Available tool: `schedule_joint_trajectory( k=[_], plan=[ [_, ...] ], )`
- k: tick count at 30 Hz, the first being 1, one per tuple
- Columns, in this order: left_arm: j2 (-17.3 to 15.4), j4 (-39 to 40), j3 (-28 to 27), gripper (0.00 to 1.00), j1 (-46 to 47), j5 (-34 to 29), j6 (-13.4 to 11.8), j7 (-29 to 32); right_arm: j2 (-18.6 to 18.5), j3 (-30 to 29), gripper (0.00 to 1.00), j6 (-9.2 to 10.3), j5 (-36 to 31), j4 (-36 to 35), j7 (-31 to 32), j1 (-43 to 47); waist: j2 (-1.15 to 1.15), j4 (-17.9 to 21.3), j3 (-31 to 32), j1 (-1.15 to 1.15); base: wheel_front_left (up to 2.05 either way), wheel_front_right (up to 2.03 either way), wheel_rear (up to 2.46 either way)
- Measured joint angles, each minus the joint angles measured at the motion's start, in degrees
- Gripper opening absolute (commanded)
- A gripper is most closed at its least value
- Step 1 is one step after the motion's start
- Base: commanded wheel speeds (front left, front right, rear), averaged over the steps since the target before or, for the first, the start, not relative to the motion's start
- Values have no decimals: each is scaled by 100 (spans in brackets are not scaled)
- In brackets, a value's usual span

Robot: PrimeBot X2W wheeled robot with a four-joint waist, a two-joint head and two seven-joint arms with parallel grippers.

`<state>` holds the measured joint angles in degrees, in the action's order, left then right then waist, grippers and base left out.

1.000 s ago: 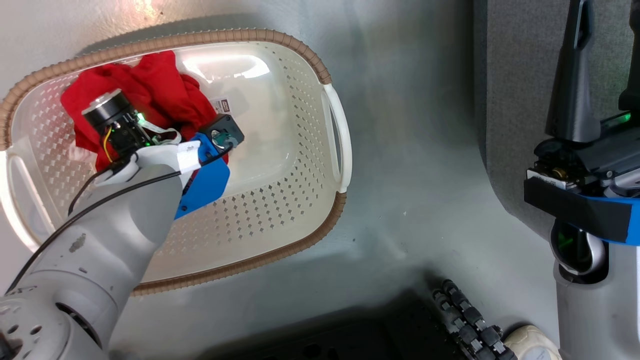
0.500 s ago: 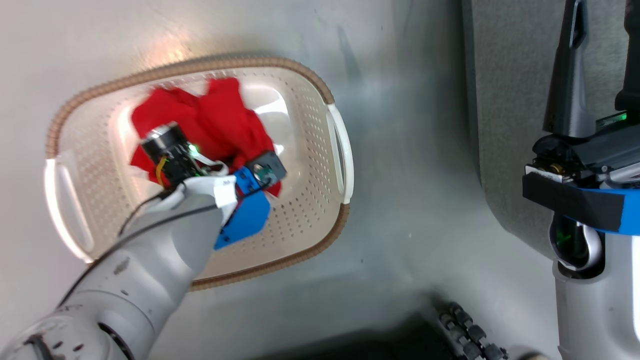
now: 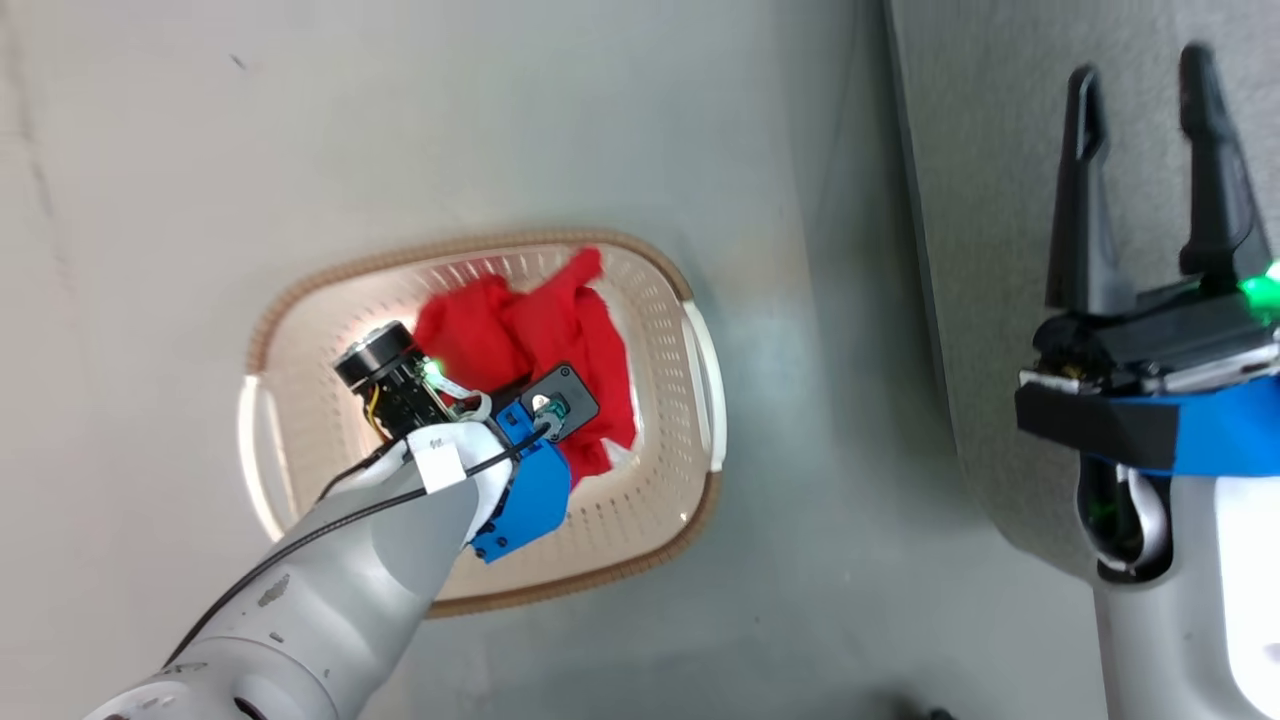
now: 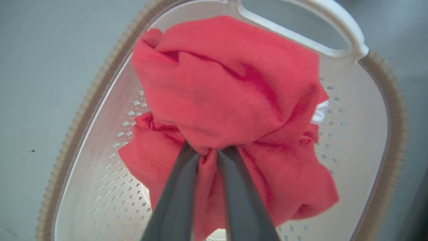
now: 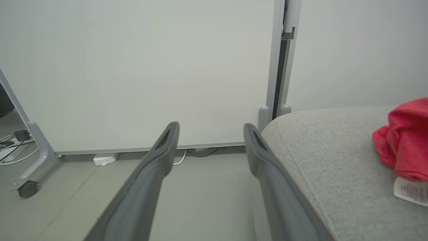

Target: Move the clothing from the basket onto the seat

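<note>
Grey floor (image 3: pixel 150 200), basket (image 3: pixel 480 243) mid-frame, seat (image 3: pixel 980 200) along right edge. L gripper (image 4: pixel 207 155) pinching red garment (image 4: pixel 227 87), cloth bunched over basket interior. R gripper (image 3: pixel 1140 65) spread wide, nothing in it, upper right over seat. 2nd red piece (image 5: pixel 406 140) lies on seat.

Pale floor and grey sofa seat
The floor (image 3: pixel 150 200) carries the basket (image 3: pixel 640 510), with the seat (image 3: pixel 980 250) standing near it. On the seat's cushion lies a crumpled red garment (image 5: pixel 406 140) with a white label (image 5: pixel 411 191).
</note>
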<state>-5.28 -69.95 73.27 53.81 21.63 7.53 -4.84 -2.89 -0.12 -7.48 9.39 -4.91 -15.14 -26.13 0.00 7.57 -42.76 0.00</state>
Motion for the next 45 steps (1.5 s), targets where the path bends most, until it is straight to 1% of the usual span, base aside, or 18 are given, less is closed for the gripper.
schedule_joint_trajectory(
  k=[8, 11, 18, 25, 28, 34, 40, 45],
  plan=[
    [99, 23, -21, 0, -155, 464, 0, -469, 0, -43, 100, 0, -70, 286, 1, 352, 0, -204, 838, 0, 0, 0, 0],
    [127, 59, -105, 0, -254, 758, 0, -621, 0, -83, 100, 0, -86, 372, 1, 502, 0, -273, 1146, 0, 0, 0, 0],
    [135, 191, -238, 0, -330, 1224, 0, -910, 1, -189, 100, 0, -142, 592, 1, 913, 0, -439, 1863, -1, 0, 0, 0],
    [53, 408, -603, 0, -483, 1633, 0, -1006, 0, -233, 100, 0, -165, 754, 0, 1358, 0, -614, 2571, -1, 0, 0, 0],
    [-49, 670, -860, 0, -532, 1677, -9, -1015, 0, -226, 100, 0, -164, 802, 1, 1502, 0, -686, 2850, -1, 0, 0, 0],
    [-246, 1207, -1330, 0, -809, 1617, -143, -1015, 1, -219, 100, 0, -158, 881, 1, 1736, 0, -798, 3317, -2, 0, 0, 0],
    [-353, 1757, -1791, 0, -1054, 1500, -252, -1015, 0, -227, 100, 0, -116, 940, 0, 1974, 0, -889, 3681, -1, 0, 0, 0],
    [-372, 2230, -2167, 0, -1257, 1391, -346, -1016, 0, -227, 100, 0, -63, 983, 1, 2109, 0, -947, 3901, -1, 0, 0, 0]
  ],
)
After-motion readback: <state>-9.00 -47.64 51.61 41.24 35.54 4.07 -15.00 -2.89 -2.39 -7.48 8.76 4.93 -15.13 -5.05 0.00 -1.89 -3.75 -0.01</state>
